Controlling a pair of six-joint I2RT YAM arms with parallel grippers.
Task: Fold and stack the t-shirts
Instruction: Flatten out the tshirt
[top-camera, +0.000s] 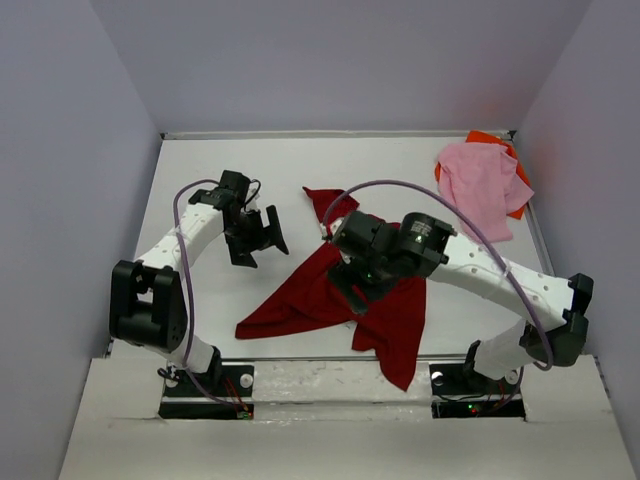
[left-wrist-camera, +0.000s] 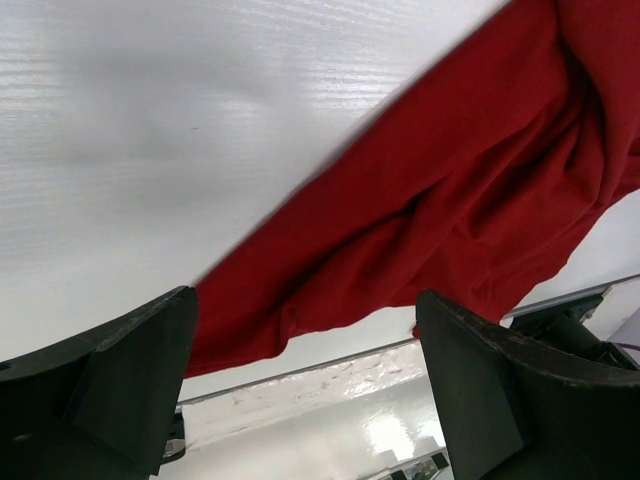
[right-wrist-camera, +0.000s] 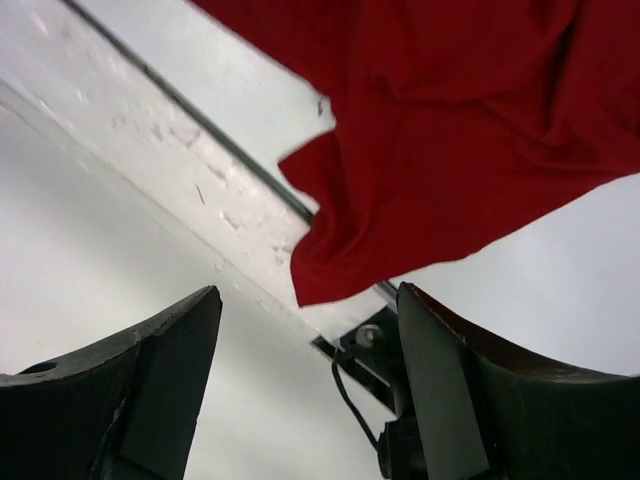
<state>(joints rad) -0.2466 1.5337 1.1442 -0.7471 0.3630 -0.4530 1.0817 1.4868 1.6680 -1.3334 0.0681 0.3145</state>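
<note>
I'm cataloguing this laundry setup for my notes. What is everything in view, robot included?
dark red t-shirt: 1, dark red, crumpled mid-table, one corner reaching over the near edge
pink t-shirt: 1, light pink, far right corner, lying on the orange one
orange t-shirt: 1, bright orange, far right corner, mostly covered by the pink one
table: 1, white, under everything
walls: 3, pale lilac, left, back and right of the table
cables: 2, purple, one looping along each arm
arms: 2, white with black joints, bases at the near edge
left claw: 1, black, open and empty, left of the dark red t-shirt
right claw: 1, black, open and empty, above the dark red t-shirt
</note>
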